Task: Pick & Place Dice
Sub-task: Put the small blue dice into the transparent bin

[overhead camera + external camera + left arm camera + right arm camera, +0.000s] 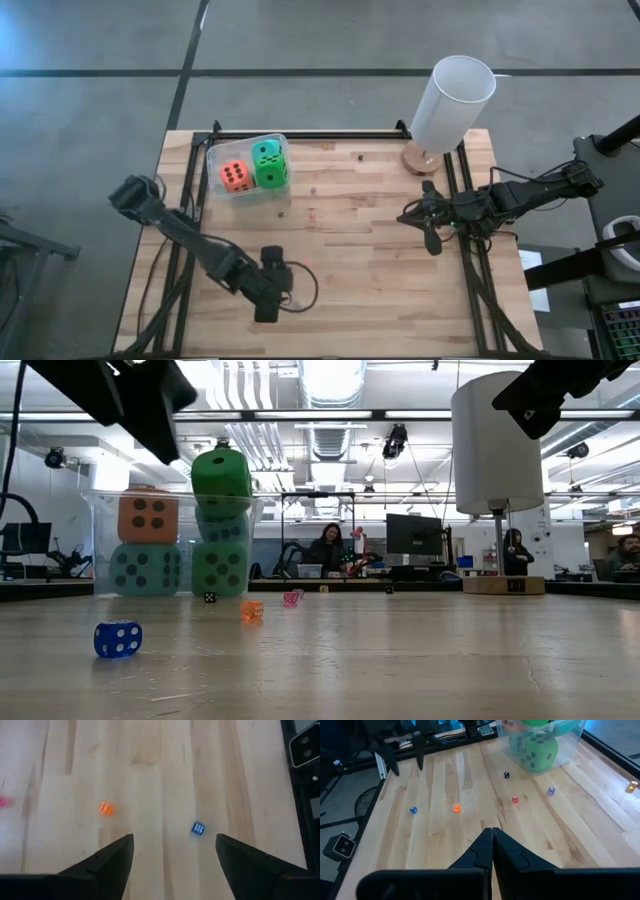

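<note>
Toward the far left of the pale wooden table [380, 270], a clear plastic tub [214, 152] holds the big, soft-looking foam dice with black pips: an orange one [148, 515] stacked on a teal one [146, 569], and beside them a bright green one [221, 472] topping another green one [220, 568]. They look light and squashy; a gentle squeeze across two flat opposite faces should hold them.

Near the front edge, the left pincer [175, 840] hovers above the table with its fingers apart and nothing between them. A tiny translucent blue die [198, 828] lies just ahead of it, and a tiny orange die [105, 808] lies off to one side. These small cubes look hard, smooth and very light, so they may skid or pop out. The fingers probably need to come straight down and close squarely on flat sides.

Toward the middle lie a tiny pink die [515, 799], a black die [506, 775] and a purple die [550, 791].

At the right edge, the right pincer [492, 832] waits with its fingers pressed together, holding nothing.
</note>
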### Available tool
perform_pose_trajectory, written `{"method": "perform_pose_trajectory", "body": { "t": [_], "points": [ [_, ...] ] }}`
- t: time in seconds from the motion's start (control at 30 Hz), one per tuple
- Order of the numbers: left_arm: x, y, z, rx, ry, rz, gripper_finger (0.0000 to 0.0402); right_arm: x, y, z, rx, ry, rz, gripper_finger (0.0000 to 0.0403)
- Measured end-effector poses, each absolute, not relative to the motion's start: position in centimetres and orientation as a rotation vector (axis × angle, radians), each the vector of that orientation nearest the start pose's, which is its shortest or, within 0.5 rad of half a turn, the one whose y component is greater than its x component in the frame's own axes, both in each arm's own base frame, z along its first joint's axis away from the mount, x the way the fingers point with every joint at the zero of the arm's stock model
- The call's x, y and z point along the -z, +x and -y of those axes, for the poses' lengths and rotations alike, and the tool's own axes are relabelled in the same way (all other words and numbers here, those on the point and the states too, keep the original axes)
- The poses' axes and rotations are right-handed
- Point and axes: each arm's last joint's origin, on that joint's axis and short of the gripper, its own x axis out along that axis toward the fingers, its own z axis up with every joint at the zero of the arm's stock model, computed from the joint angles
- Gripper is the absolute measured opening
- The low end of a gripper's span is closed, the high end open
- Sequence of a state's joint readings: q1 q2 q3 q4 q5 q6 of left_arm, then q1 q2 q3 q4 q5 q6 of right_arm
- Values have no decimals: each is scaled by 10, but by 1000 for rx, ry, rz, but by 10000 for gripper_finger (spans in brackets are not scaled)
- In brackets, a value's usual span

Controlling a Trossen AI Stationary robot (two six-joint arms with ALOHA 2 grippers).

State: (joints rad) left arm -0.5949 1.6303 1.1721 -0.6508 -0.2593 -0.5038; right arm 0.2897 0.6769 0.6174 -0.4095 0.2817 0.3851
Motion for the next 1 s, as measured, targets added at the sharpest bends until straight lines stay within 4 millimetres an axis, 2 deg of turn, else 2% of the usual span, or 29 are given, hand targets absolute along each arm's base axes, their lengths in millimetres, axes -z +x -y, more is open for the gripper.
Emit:
{"method": "perform_pose_trajectory", "body": {
  "t": [0.2,0.37,0.63,1.0],
  "points": [
    [-209,293,188,178,41,-999,270,-271,144,-34,78,246,-445,8],
    [-190,302,191,196,45,-1030,257,-271,144,-34,78,246,-444,8],
    [-170,306,192,222,83,-1092,240,-271,144,-34,79,246,-444,8],
    [-150,302,190,237,38,-1128,224,-271,144,-34,79,221,-442,8]
  ]
}}
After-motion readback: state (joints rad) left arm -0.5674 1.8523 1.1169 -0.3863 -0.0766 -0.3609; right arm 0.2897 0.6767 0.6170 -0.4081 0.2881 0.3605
